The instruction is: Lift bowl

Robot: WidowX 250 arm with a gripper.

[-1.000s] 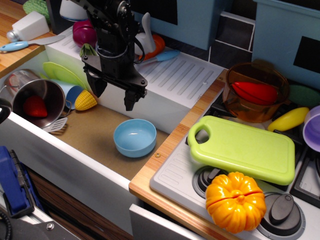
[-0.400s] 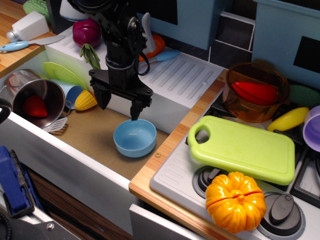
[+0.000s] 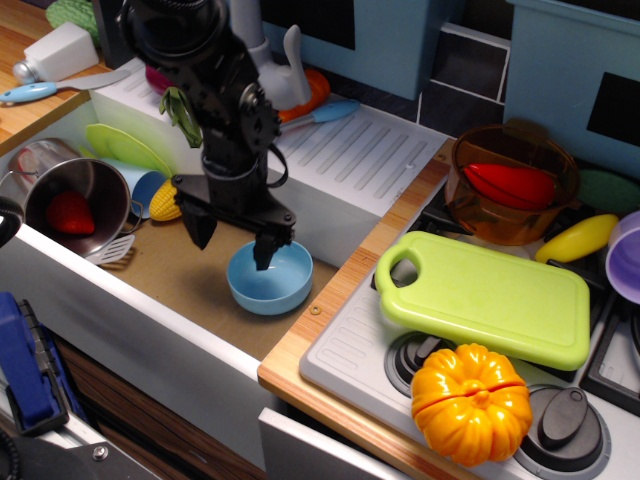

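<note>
The small light-blue bowl [image 3: 272, 284] sits upright on the brown floor of the toy sink [image 3: 180, 270], near its right wall. My black gripper [image 3: 231, 241] is open and straddles the bowl's left rim: the right finger [image 3: 264, 252] hangs inside the bowl, the left finger [image 3: 199, 228] stands outside it to the left. The fingertips are down at about rim height. The bowl rests on the sink floor.
A metal pot with a red toy [image 3: 72, 208], a yellow corn [image 3: 165, 201] and a green plate [image 3: 122, 147] lie at the sink's left. A white drain rack [image 3: 350, 160] is behind. On the stove are a green cutting board [image 3: 490, 295], an orange pumpkin [image 3: 470, 402] and an amber bowl [image 3: 512, 185].
The gripper has come straight down over the last second, from above the sink floor to around the bowl's left rim. The bowl has not moved.
</note>
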